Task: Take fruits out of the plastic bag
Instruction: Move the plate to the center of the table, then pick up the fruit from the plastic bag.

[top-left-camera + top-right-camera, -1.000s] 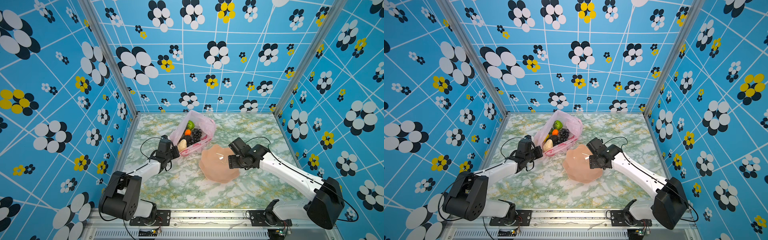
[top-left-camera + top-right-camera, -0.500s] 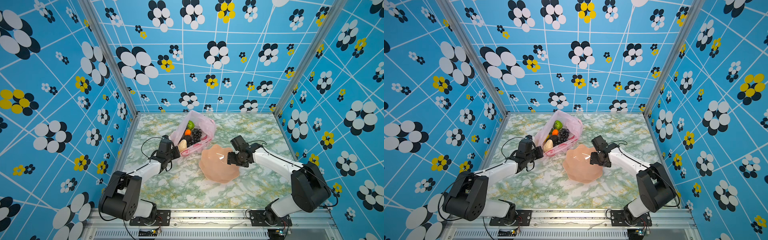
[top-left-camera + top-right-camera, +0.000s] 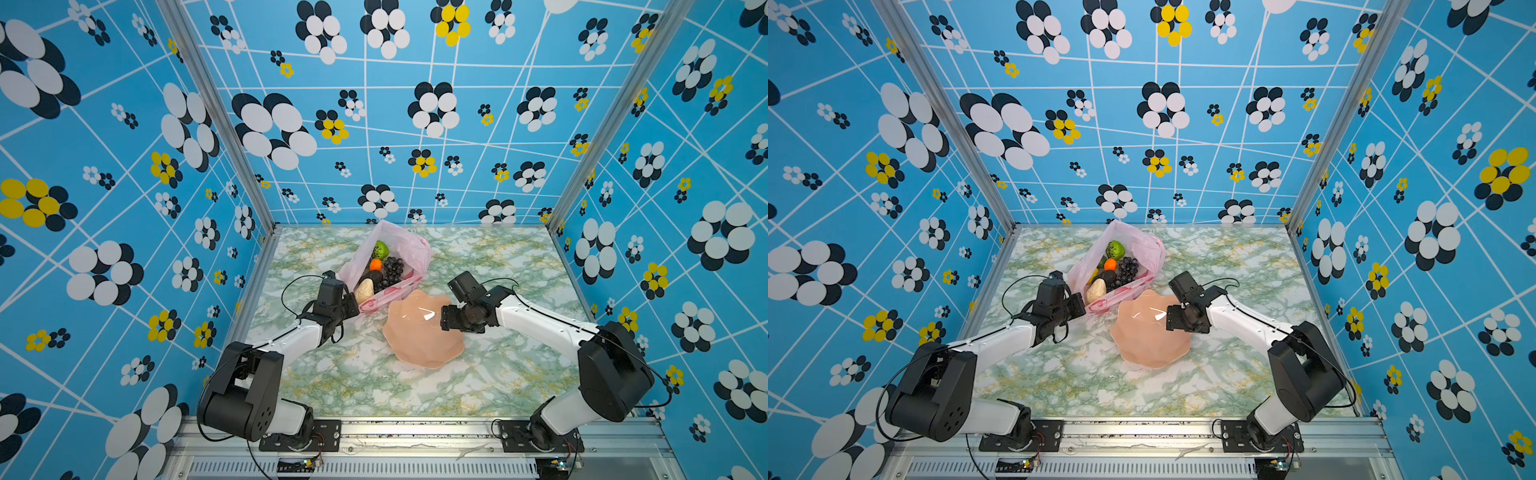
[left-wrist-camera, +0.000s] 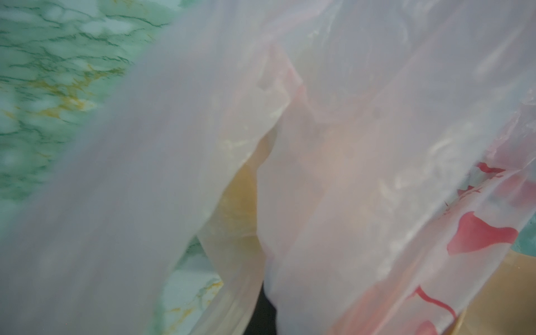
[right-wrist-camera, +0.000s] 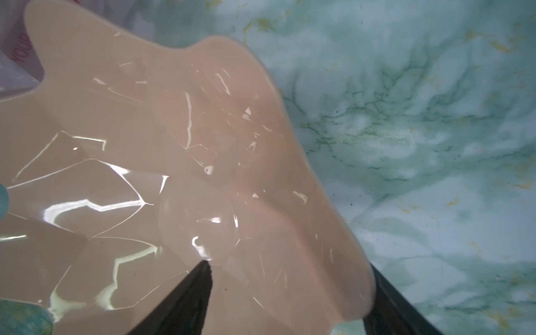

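Note:
The pink plastic bag [image 3: 409,249] [image 3: 1148,249] lies open at the back middle of the table. Fruits show inside it: a green one [image 3: 381,250], an orange [image 3: 375,264], dark grapes [image 3: 392,268] and a pale piece [image 3: 365,291] by the mouth. My left gripper [image 3: 353,305] [image 3: 1080,306] is shut on the bag's near-left edge. In the left wrist view the bag's film [image 4: 348,145] fills the frame. My right gripper [image 3: 444,322] [image 5: 290,266] is open and straddles the plate's right rim, one finger [image 5: 191,298] over the plate and the other [image 5: 388,304] outside it.
The peach scalloped plate [image 3: 419,345] [image 3: 1142,345] [image 5: 174,145] has nothing on it and sits in mid-table, its far rim touching the bag. Marble tabletop [image 3: 374,386] lies in front. Blue patterned walls enclose the back and both sides.
The right gripper has shifted a little leftward at the plate's rim, and the plate now sits slightly further left. The right arm's elbow swung inward. Left arm and bag are unchanged.

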`<act>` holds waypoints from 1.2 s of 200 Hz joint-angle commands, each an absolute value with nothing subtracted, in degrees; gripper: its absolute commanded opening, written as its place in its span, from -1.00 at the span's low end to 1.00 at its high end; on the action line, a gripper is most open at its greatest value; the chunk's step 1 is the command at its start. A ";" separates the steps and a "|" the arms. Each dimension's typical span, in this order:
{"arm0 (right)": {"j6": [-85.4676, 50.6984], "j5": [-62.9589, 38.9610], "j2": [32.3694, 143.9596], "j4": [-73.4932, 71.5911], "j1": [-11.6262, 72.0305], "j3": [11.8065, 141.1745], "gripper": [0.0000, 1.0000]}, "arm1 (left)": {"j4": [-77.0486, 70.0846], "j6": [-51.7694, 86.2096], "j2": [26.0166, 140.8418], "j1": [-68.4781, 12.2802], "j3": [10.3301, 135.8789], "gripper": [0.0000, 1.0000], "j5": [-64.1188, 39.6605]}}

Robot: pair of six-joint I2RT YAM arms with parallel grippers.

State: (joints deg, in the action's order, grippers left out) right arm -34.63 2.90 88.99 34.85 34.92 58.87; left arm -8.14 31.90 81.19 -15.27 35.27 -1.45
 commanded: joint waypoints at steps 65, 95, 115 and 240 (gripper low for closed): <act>-31.74 9.43 83.14 40.85 37.39 73.33 0.61 | -7.62 33.06 83.92 -15.80 35.94 -1.00 -4.01; -32.55 5.86 92.15 34.96 39.62 82.05 0.54 | -7.48 33.14 83.98 -16.00 36.10 -1.00 -4.27; -34.01 3.10 98.76 31.10 40.71 87.70 0.52 | -7.13 33.00 83.50 -16.06 35.97 -1.00 -3.58; -44.87 -5.81 129.70 23.22 42.89 113.88 0.08 | -7.55 34.63 84.74 -13.44 35.47 -0.99 -5.56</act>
State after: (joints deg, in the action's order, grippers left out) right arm -41.74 -4.03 125.51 25.15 42.52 110.54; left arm -8.12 34.04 84.01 -13.82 35.29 -4.86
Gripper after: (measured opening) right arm 0.571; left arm 0.044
